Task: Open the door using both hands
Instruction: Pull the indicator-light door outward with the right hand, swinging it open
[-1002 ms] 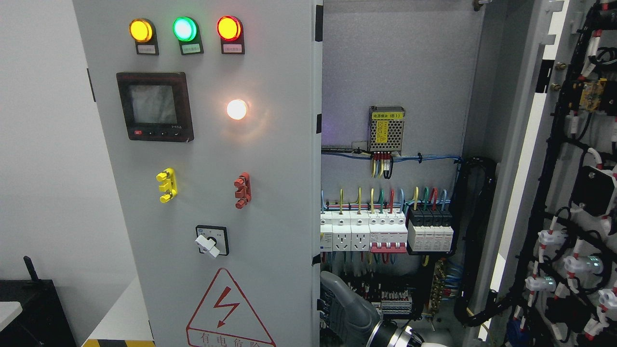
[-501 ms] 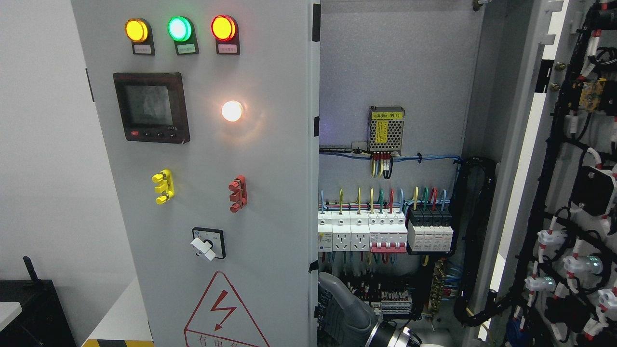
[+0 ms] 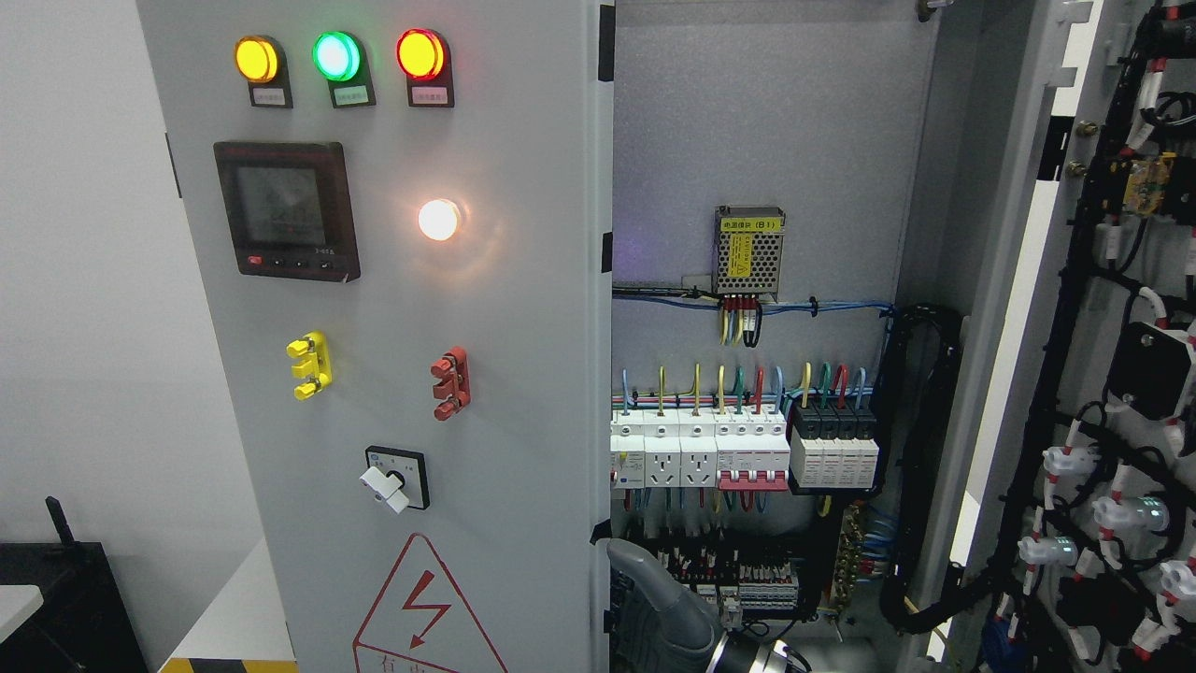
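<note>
The grey left door (image 3: 505,374) of the electrical cabinet carries four lamps, a meter screen and a rotary switch. It stands partly swung out, its free edge (image 3: 598,280) near the picture's middle. The right door (image 3: 1103,374) is swung wide open at the right, showing the wiring on its inside. My right hand (image 3: 654,598) comes up from the bottom edge, right of the middle. It sits low against the inner side of the left door's free edge. The door edge and the picture's bottom hide much of the hand. My left arm is out of view.
Inside the cabinet are a row of breakers (image 3: 738,453), a small power supply (image 3: 747,250) and terminal blocks close behind my hand. A black cable bundle (image 3: 920,449) runs down the right wall. A dark box (image 3: 56,598) stands at the lower left, by the white wall.
The left door has swung a little further to the left, uncovering more of the cabinet's inside. My right hand has moved left and slightly down with the door's edge.
</note>
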Robot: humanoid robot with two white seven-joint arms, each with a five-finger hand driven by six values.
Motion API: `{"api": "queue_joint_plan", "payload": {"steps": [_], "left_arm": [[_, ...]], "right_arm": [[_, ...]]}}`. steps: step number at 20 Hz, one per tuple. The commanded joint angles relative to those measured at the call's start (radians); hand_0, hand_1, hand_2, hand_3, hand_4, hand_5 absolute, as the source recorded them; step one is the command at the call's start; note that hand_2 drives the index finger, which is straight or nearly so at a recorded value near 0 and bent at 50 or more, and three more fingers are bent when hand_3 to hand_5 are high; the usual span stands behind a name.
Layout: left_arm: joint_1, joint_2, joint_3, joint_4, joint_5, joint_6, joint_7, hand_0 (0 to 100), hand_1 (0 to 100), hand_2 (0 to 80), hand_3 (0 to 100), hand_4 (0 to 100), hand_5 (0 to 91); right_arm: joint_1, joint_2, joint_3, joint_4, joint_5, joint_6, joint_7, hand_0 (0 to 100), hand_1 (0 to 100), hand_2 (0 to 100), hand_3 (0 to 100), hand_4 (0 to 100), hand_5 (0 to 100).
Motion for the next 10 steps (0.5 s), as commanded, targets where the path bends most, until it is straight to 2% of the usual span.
{"api": "queue_joint_plan", "payload": {"steps": [1,10], "left_arm": [[0.031,0.000,0.001,0.000,0.000,0.000,0.001,0,0,0.0,0,0,0.0],[0.029,0.000,0.001,0.000,0.000,0.000,0.001,0,0,0.0,0,0,0.0]], "right_arm": [[0.008,-0.002,0.030,-0.027,-0.029,0.001,0.010,38,0,0,0,0,0],[0.023,-0.002,0.044,-0.060,-0.030,0.001,0.037,38,0,0,0,0,0]]}}
